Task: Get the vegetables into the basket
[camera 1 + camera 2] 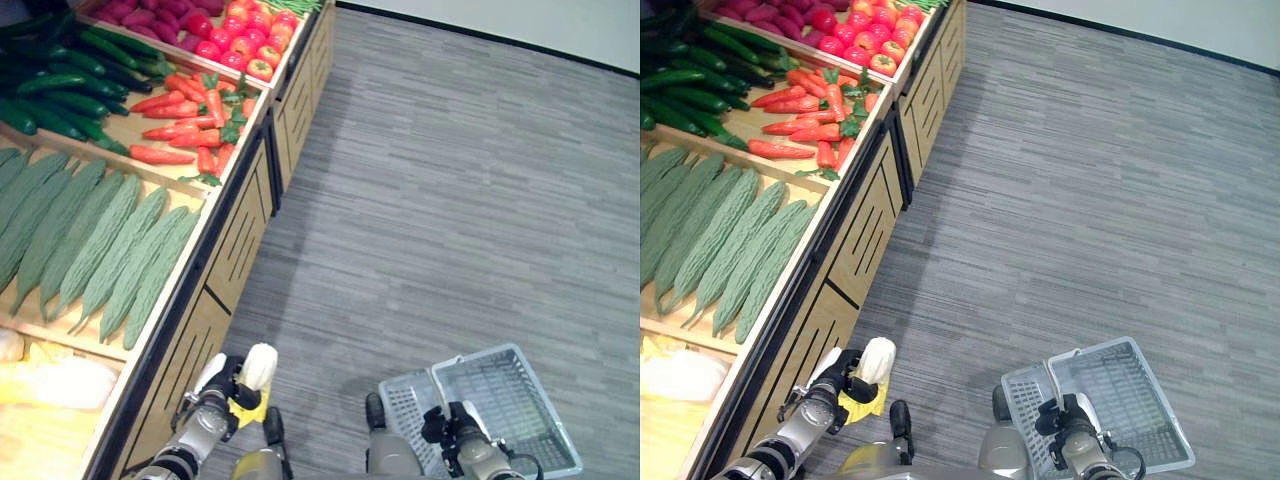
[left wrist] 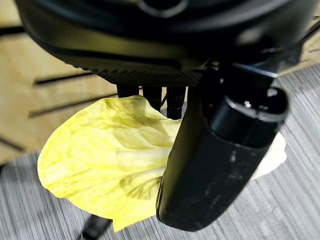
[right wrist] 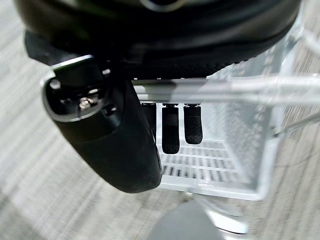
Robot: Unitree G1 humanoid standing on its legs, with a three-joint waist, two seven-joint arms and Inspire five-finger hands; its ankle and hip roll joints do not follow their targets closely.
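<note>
My left hand (image 1: 222,394) hangs beside the wooden stand at the lower left, shut on a pale yellow cabbage (image 1: 257,372); its leaves (image 2: 105,160) show between the thumb (image 2: 220,155) and the fingers in the left wrist view. To the right my right hand (image 1: 452,428) is shut on the handle (image 3: 220,89) of a grey plastic basket (image 1: 500,400), which hangs over the floor with nothing inside. The basket's mesh wall (image 3: 235,125) shows past the curled fingers (image 3: 171,131).
A wooden produce stand (image 1: 235,230) runs along the left, with green bitter gourds (image 1: 100,245), carrots (image 1: 190,120), cucumbers (image 1: 60,85), red apples (image 1: 245,40) and more pale cabbages (image 1: 50,380). Grey plank floor (image 1: 450,200) spreads to the right.
</note>
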